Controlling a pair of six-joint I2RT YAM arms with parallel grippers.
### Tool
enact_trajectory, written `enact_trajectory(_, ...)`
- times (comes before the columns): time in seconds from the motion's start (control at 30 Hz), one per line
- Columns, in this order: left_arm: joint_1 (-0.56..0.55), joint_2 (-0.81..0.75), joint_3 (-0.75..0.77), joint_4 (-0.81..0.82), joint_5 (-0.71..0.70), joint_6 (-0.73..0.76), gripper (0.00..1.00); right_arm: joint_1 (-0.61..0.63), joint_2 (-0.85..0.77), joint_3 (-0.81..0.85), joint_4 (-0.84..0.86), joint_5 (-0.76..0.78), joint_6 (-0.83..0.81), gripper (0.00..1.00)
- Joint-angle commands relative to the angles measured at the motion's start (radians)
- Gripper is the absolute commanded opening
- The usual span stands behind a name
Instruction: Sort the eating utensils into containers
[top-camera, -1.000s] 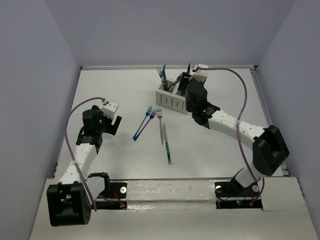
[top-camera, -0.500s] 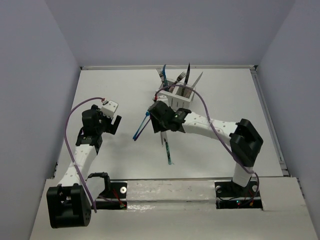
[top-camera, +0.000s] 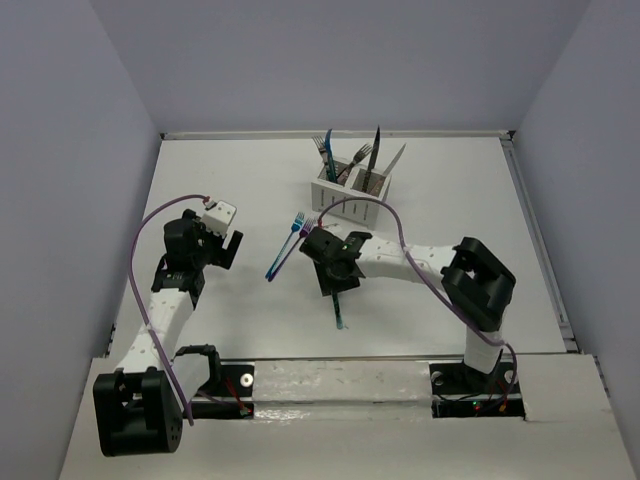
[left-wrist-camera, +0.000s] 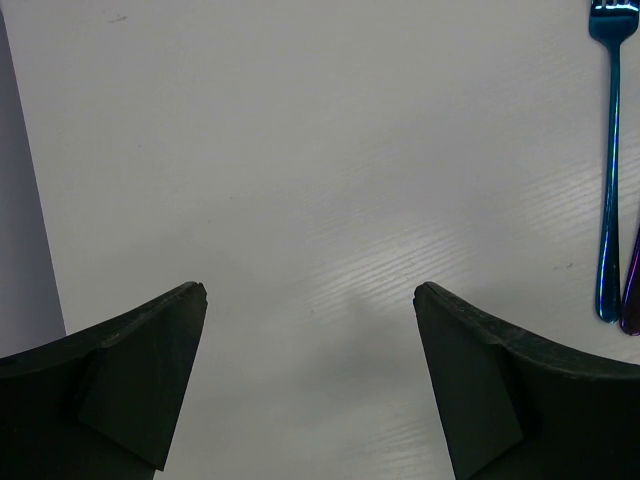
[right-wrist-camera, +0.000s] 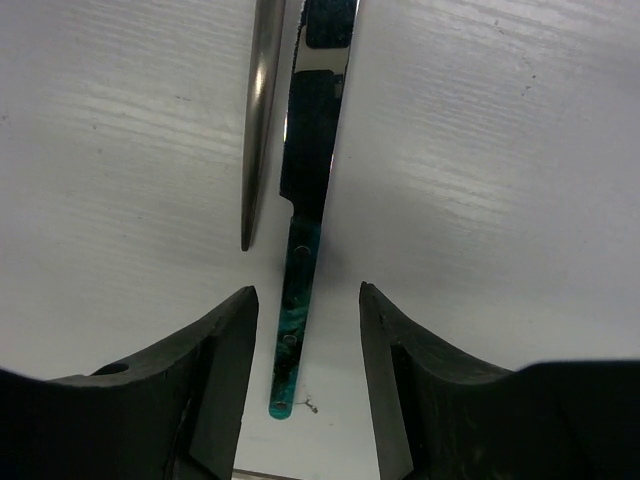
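The white slotted caddy (top-camera: 345, 205) stands at the back middle, with forks (top-camera: 322, 150) and knives (top-camera: 376, 150) upright in it. A blue fork (top-camera: 288, 240) and a purple fork (top-camera: 296, 243) lie side by side left of centre. A teal-handled knife (top-camera: 339, 312) lies near the middle. My right gripper (top-camera: 335, 280) is open and low over it. In the right wrist view its teal handle (right-wrist-camera: 298, 300) lies between the fingers (right-wrist-camera: 215, 350) of the gripper (right-wrist-camera: 305, 300), with a silver utensil handle (right-wrist-camera: 262, 120) just left. My left gripper (top-camera: 226, 246) is open and empty.
The left wrist view shows the open gripper (left-wrist-camera: 310, 295) over bare white table (left-wrist-camera: 300, 150), with the blue fork (left-wrist-camera: 608, 150) and a purple handle tip (left-wrist-camera: 632, 290) at the right edge. Grey walls enclose the table on three sides.
My right arm has swung from the caddy leftward and toward the near edge, coming down over the teal-handled knife. The left arm has not moved.
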Motion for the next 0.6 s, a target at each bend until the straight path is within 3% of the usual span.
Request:
enact_trajectory(0.0,0.004,-0.017,0.003,0.036,0.0,0.002,0.99,0.005,0.068,0.009,-0.012,-0.01,0.014,0.48)
enact_trajectory(0.23,0.004,-0.021,0.0,0.036,0.0,0.002,0.99,-0.032,0.138,-0.004,-0.012,0.038,0.032,0.37)
enact_trajectory(0.43,0.004,-0.024,-0.001,0.038,0.0,0.002,0.99,-0.053,0.125,-0.053,-0.014,0.07,0.051,0.17)
enact_trajectory(0.5,0.004,-0.024,-0.001,0.038,0.0,0.002,0.99,-0.053,0.105,-0.066,-0.012,0.075,0.045,0.03)
enact_trajectory(0.57,0.006,-0.023,0.0,0.038,-0.002,0.002,0.99,-0.053,0.071,-0.079,-0.012,0.081,0.028,0.0)
